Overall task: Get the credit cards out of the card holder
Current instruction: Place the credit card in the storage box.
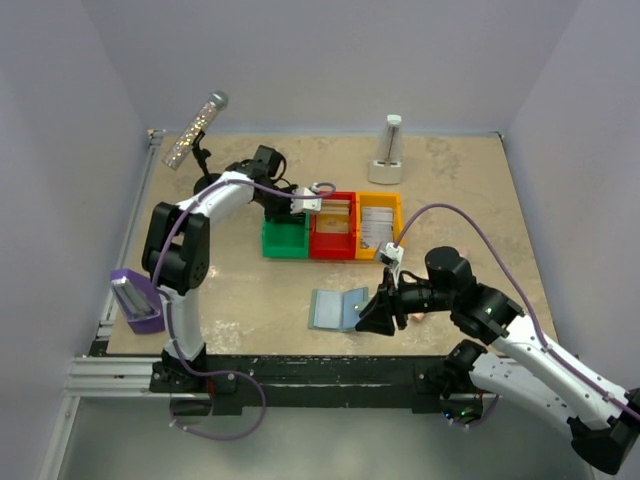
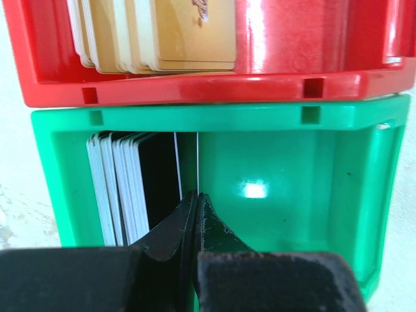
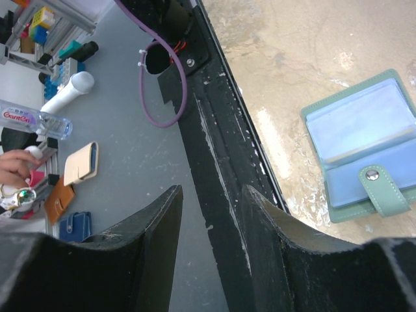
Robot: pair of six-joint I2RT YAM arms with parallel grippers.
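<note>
- Card holder (image 1: 335, 308) lay open and flat on the worktop (image 1: 240, 290), at 6 o'clock from the red bin (image 2: 292, 39).
- Credit cards (image 2: 123, 188) stood on edge in the green bin (image 2: 292, 214); tan ones sat in the red bin.
- Left gripper (image 2: 195, 198) hung over the green bin, closed tight.
- Right gripper (image 1: 384, 314), jaws apart and empty, sat just beside the card holder at its 3 o'clock.

Beige table (image 1: 450, 200): open card holder (image 1: 338, 309), 3 bins (image 1: 332, 251)
</note>
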